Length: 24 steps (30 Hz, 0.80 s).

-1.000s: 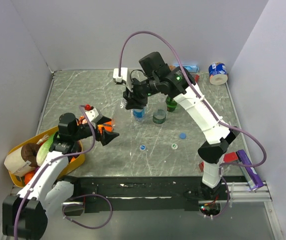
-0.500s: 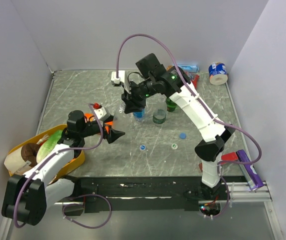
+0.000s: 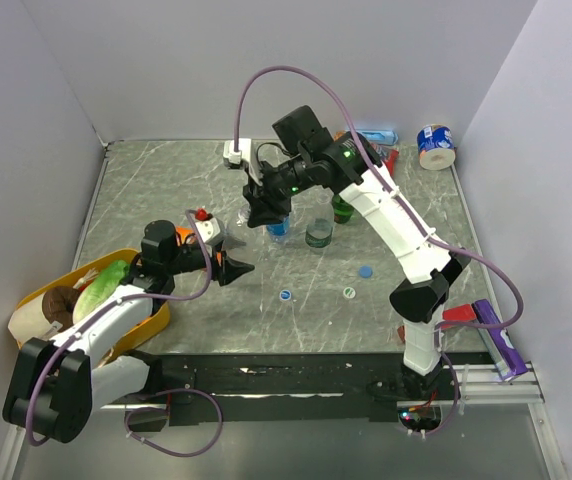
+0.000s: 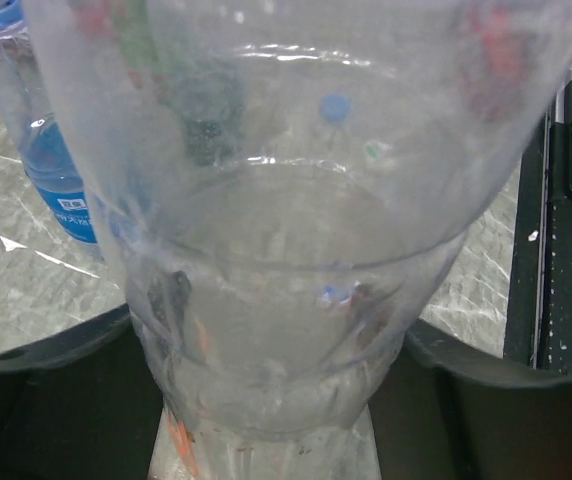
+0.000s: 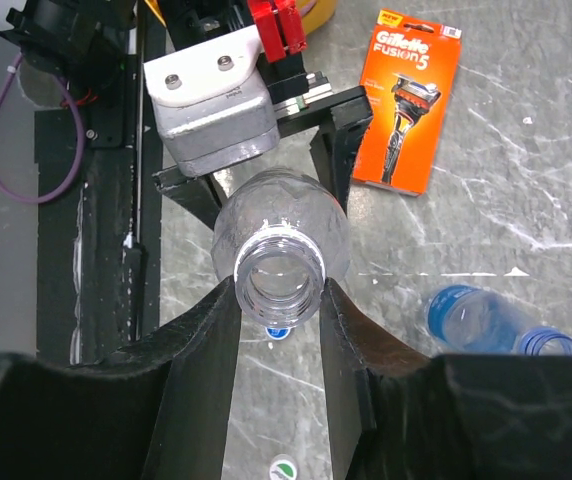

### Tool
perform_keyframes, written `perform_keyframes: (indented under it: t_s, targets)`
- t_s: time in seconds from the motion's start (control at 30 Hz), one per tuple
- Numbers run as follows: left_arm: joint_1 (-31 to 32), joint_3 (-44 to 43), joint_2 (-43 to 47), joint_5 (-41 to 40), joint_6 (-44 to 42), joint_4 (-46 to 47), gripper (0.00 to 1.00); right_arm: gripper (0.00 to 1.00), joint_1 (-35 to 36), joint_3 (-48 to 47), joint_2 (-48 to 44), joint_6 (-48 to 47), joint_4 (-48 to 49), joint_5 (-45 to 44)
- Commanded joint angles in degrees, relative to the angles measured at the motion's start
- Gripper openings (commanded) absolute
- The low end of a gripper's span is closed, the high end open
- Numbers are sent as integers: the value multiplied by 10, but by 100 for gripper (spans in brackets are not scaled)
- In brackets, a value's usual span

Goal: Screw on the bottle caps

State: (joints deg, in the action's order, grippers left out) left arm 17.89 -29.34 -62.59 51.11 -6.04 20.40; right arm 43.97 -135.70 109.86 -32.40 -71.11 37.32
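My right gripper [image 5: 278,285] [image 3: 263,215] is shut on the threaded neck of an uncapped, unlabelled clear bottle [image 5: 281,235], held tilted above the table. Its body [image 4: 286,250] fills the left wrist view, and my left gripper [image 4: 266,400] [image 3: 231,255] is closing around its lower part, a finger on each side. The blue-label bottle [image 3: 278,228] [image 5: 486,320] and the dark green bottle [image 3: 342,208] stand behind. On the table lie a plain blue cap [image 3: 365,270], a blue-rimmed cap [image 3: 285,295] [image 5: 278,332] and a green-rimmed cap [image 3: 348,292] [image 5: 283,468].
A short clear bottle with a dark-green label [image 3: 318,234] stands between the two bottles. An orange razor pack [image 5: 406,100] lies under the left arm. A yellow basket [image 3: 36,290] with several items sits at the left edge. A blue-and-white can [image 3: 434,146] lies at the back right. Grey walls enclose the table.
My left gripper has moved right, up to the clear bottle, and its jaws have closed in on the body. The right gripper has kept its hold on the neck, almost still.
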Motion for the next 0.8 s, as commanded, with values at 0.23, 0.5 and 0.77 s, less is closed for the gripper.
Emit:
perform_keyframes:
  t_s: [0.23, 0.5, 0.77]
  targets:
    - [0, -52, 51, -48, -14, -71, 52, 82, -70, 7, -61, -19, 0, 13]
    - [-3, -37, 162, -156, 29, -162, 1, 69, -93, 308, -198, -400, -12, -48]
    - [-116, -57, 185, -200, 184, -148, 1, 64, -36, 453, -170, -639, 49, -81]
